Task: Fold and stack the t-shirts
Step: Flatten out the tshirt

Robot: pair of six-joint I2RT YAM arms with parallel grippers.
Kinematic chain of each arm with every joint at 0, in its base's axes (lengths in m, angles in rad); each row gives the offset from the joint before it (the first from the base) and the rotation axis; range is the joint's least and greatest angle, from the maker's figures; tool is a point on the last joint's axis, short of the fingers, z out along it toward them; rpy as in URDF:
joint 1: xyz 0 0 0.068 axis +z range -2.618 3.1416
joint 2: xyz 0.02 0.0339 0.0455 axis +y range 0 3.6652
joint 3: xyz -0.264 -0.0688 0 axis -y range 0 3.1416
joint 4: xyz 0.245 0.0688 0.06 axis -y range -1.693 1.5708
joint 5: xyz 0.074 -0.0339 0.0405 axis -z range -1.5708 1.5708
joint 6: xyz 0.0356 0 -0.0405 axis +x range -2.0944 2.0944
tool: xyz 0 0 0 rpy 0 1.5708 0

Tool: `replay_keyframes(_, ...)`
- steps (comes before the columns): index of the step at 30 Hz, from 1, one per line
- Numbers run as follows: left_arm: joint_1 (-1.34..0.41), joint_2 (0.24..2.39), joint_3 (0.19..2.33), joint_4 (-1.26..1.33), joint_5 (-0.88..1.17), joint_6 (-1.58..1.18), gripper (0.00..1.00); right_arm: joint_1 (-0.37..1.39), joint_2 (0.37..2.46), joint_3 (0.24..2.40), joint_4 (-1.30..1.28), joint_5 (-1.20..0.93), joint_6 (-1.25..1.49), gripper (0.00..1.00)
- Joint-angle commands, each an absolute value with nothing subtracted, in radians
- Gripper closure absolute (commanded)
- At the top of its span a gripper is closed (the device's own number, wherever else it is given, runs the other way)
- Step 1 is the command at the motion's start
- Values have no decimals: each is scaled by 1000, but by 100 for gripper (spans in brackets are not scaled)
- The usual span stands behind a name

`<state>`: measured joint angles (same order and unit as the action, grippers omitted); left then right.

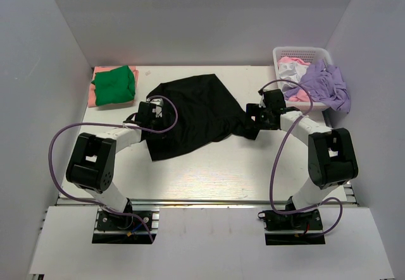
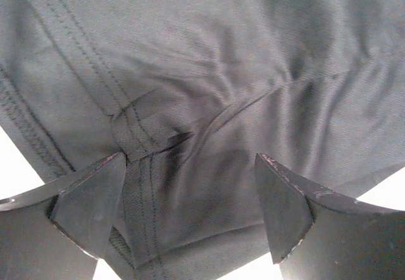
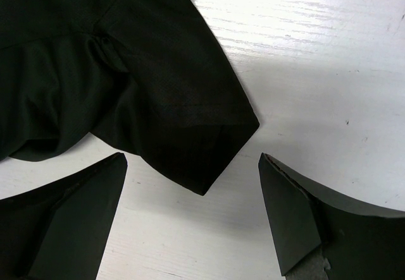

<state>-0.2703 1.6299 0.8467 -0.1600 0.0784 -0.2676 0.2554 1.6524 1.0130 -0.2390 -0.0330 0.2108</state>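
White tabletop (image 1: 215, 179) used as folding surface. At centre, black t-shirt (image 1: 193, 109) spread but crumpled, not yet folded; flattening judged as step in hand. At 2 o'clock, basket (image 1: 283, 54) kept aside as supply, lavender t-shirt (image 1: 326, 84) draped over its rim. At 10 o'clock, green t-shirt (image 1: 115, 84) folded and laid on salmon-pink t-shirt (image 1: 93, 95): stack begun. At 9 o'clock edge of black cloth, left claw (image 2: 190, 185) held apart over seam, nothing pinched. At 3 o'clock, right claw (image 3: 193, 185) held apart by sleeve tip, placed for grab.
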Motion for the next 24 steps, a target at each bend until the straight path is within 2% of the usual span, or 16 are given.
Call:
replay_keyframes(1, -268, 1612, 841, -120, 129, -267, 8, 255, 1663, 1026, -255, -40, 215, 10)
replay_keyframes(6, -268, 1592, 841, -110, 141, -267, 8, 253, 1667, 1026, -253, -41, 219, 10)
replay_keyframes(13, -268, 1617, 831, -84, 184, -267, 17, 256, 1672, 1026, -256, -45, 216, 10)
replay_keyframes(18, -268, 1644, 841, -150, 91, -258, 18, 255, 1666, 1026, -256, -41, 213, 10)
replay_keyframes(24, -268, 1563, 807, -169, -35, -258, 18, 255, 1666, 1029, -255, -49, 213, 10)
